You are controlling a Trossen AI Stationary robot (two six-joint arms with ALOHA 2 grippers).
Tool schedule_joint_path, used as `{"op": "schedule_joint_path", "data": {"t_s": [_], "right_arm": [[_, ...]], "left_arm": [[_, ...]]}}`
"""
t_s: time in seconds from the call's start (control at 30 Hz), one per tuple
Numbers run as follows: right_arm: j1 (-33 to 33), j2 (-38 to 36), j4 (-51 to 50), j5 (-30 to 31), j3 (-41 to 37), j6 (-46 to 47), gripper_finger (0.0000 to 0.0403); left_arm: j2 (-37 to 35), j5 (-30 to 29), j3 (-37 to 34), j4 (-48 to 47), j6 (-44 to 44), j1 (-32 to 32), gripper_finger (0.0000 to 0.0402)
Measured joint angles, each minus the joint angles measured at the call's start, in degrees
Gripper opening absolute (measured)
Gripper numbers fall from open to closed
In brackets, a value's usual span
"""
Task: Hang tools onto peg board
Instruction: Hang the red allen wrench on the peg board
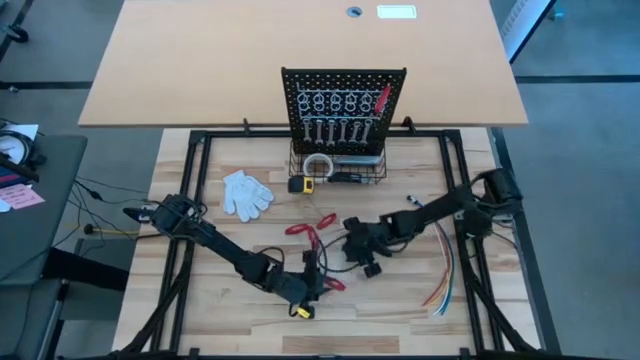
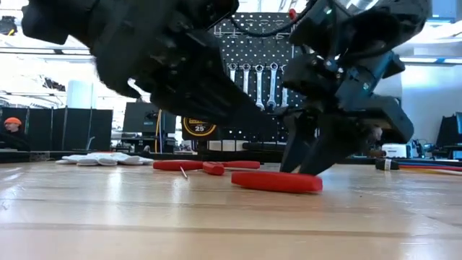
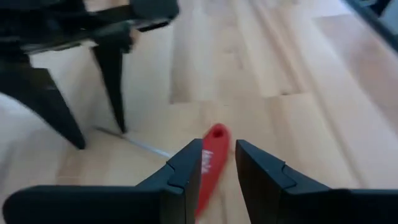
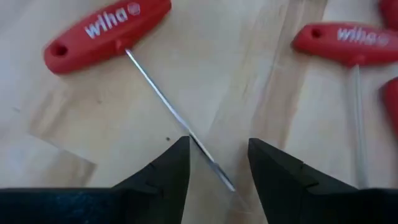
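A wooden table (image 1: 210, 170) fills the scene, seen from above. At its far edge stands the black peg board (image 1: 343, 88), upright, with a row of pale ring hooks, silver wrenches (image 1: 335, 131) hanging below them, and one red-handled tool (image 1: 382, 98) hung near its right side. A wire basket (image 1: 338, 168) sits at its base. A white glove (image 1: 245, 193) lies on the table to the left of the basket, and a bundle of coloured wires (image 1: 443, 270) lies toward the right.

Both dark arms reach in toward the middle of the table, close to each other. The left gripper (image 3: 217, 165) hovers low over a red handle (image 3: 211, 155), its fingers a little apart with the handle showing between them; whether they touch it cannot be told. The right gripper (image 4: 219, 158) has its fingers apart on either side of the thin metal shaft of a red T-handled tool (image 4: 107, 32) lying flat on the wood. A second red T-handled tool (image 4: 351, 37) lies just beside it.
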Motion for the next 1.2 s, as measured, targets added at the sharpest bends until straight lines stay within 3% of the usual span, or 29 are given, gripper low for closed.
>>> {"op": "schedule_joint_path", "data": {"t_s": [0.13,0.3,0.53,0.73,0.83,0.9,1.03,1.2], "right_arm": [[-1.05,-0.27,-3.66,-2.35,0.2,3.84,0.0159],[0.93,-2.63,-8.72,-2.55,0.05,11.74,0.0153],[8.65,-3.52,-10.44,-4.63,-0.04,19.17,0.0153],[14.13,-5.05,-10.12,-6.74,-0.29,16.69,0.0152],[15.0,-7.22,-7.89,-6.41,-0.29,12.73,0.0152],[14.66,-8.26,-6.17,-2.76,-0.2,9.12,0.0152],[10.85,-7.26,1.85,5.14,-0.24,4.25,0.0152],[3.76,-2.47,6.97,-1.29,-0.26,0.55,0.016]], "left_arm": [[0.77,4.14,0.0,-1.38,-2.16,1.03,0.0095],[2.88,0.93,-0.01,-1.71,-3.62,2.61,0.0095],[2.16,-16.45,-0.24,-10.43,-12.22,3.66,0.0095],[-0.77,-26.23,-0.01,-11.38,-12.72,1.77,0.0095],[-1.47,-27.32,-0.04,-11.09,-10.38,0.93,0.0095],[-1.56,-27.48,0.02,-10.79,-9.49,0.37,0.0095],[-1.45,-27.24,0.0,-11.12,-9.57,0.11,0.0095],[-1.45,-26.89,0.0,-11.19,-9.68,0.19,0.0095]]}}
